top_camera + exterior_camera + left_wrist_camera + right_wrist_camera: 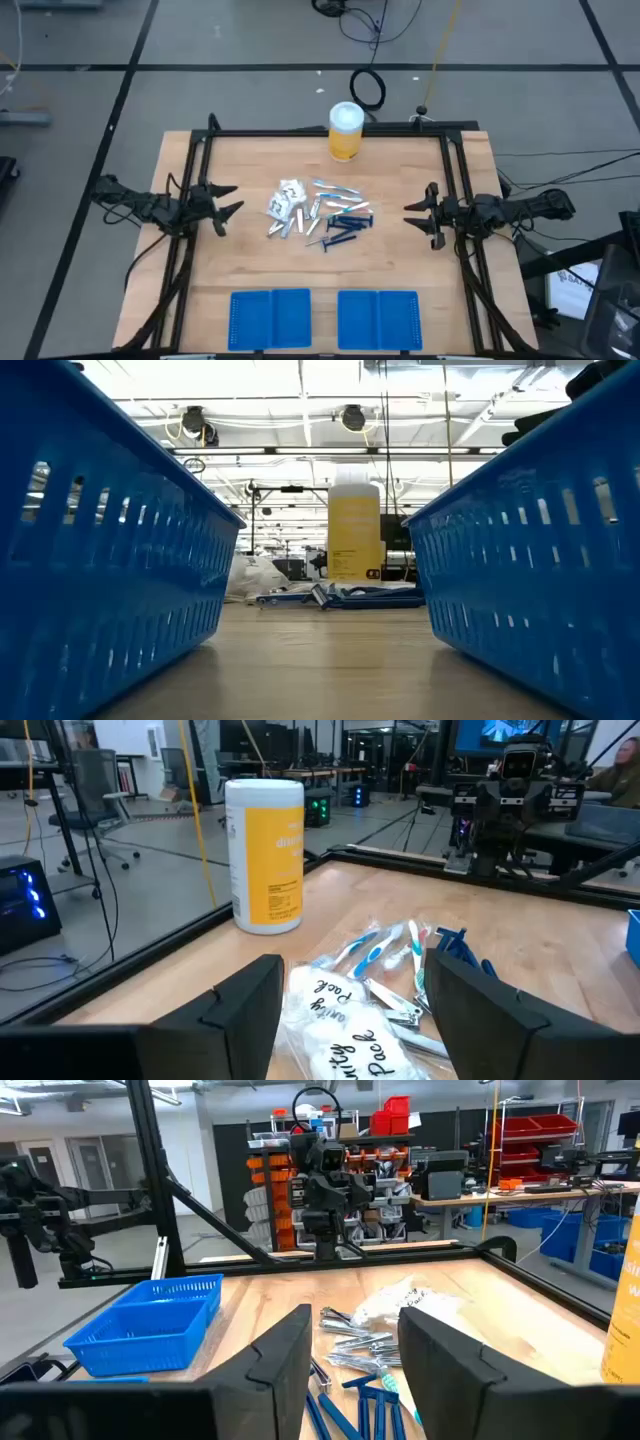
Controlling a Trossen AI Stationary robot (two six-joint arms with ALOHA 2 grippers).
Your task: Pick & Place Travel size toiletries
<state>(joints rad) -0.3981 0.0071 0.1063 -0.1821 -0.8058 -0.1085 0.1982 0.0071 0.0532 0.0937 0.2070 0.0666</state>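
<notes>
The travel size toiletries [318,215] lie in a heap on the table's middle: white packets [335,1020], silver pieces [360,1348], dark blue sticks [345,1410] and clear-wrapped brushes [385,948]. In the low view the heap [335,596] shows low, in front of the yellow canister. My left gripper [232,200] hovers open at the table's left side, fingers pointing at the heap. My right gripper [412,213] hovers open at the right side, facing the heap. Neither touches anything.
A tall yellow canister with a white lid [346,131] stands near the far edge. Two blue slotted trays [271,320] [378,320] sit side by side at the near edge, with bare wood between them and the heap. A dark frame [320,131] rims the table.
</notes>
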